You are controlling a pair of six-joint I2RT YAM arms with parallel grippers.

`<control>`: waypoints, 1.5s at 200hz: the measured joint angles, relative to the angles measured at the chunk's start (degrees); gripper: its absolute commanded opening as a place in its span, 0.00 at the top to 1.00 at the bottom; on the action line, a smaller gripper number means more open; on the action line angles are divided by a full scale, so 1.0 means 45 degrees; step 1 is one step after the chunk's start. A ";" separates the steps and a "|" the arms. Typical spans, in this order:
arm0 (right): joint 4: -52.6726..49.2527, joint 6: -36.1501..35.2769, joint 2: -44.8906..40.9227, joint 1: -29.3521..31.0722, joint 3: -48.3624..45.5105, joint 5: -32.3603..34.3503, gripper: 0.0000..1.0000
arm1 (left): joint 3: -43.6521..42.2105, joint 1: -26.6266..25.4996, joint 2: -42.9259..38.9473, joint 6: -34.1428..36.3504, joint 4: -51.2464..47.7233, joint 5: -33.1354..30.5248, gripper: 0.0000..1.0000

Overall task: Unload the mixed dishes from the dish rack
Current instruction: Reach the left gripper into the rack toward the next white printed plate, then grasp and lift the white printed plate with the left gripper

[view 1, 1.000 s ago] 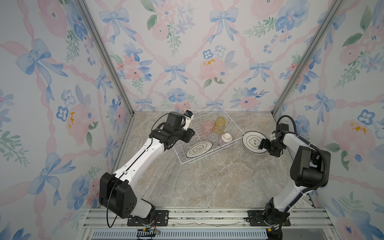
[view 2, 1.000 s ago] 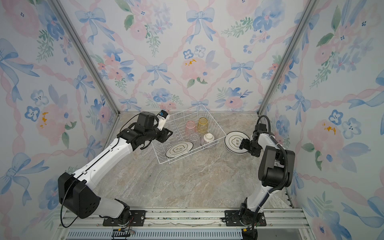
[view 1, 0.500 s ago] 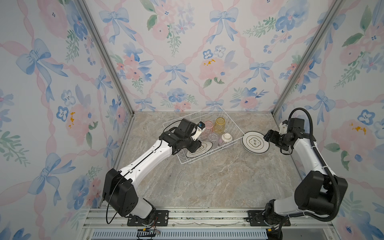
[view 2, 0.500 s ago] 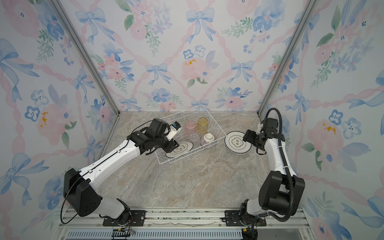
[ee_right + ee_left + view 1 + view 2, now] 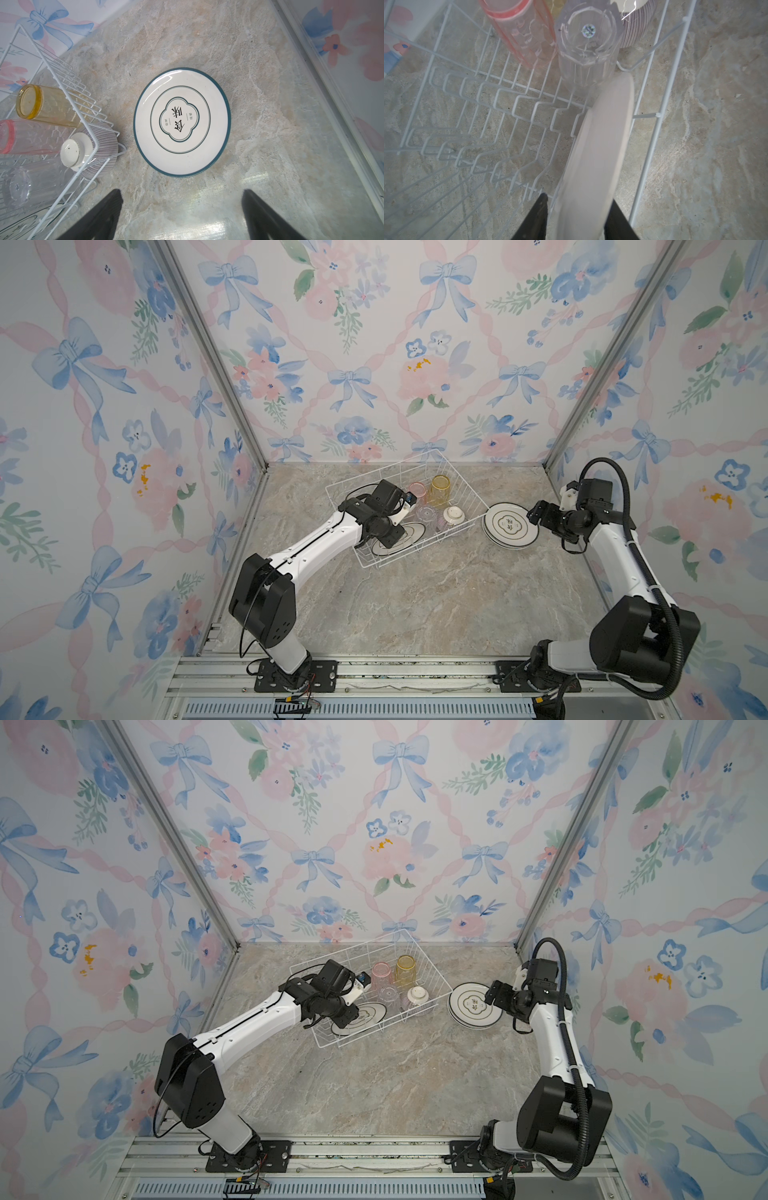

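In both top views the white wire dish rack [image 5: 457,485] holds a round white dark-rimmed ceramic plate [image 5: 409,536], with my left gripper [image 5: 394,538] at it.

Left wrist: the jaws straddle that plate's rim. I cannot tell whether they pinch it. I judge it stiff, glazed, slippery and breakable, so the rim is my hold.

Right wrist: my right gripper [image 5: 182,191] gapes wide and empty over the stacked plates [image 5: 182,122] beside the rack.

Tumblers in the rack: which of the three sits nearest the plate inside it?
The clear tumbler, right next to the plate; the pink tumbler and yellow tumbler sit farther back.
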 measured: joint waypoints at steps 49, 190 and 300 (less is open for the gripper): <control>0.0005 0.0000 0.0000 -0.0005 -0.0180 -0.0136 0.07 | 0.0146 -0.0015 0.0423 0.0243 0.0005 -0.0389 0.83; 0.0199 0.0005 -0.0073 0.0073 -0.0350 -0.0476 0.07 | 0.0165 -0.0699 0.0335 0.1200 -0.0058 -0.3109 1.00; 0.0389 0.0189 -0.0136 0.1117 -0.0355 -0.1112 0.08 | 0.0340 -0.0180 -0.2161 -0.0199 -0.0194 -0.2579 1.00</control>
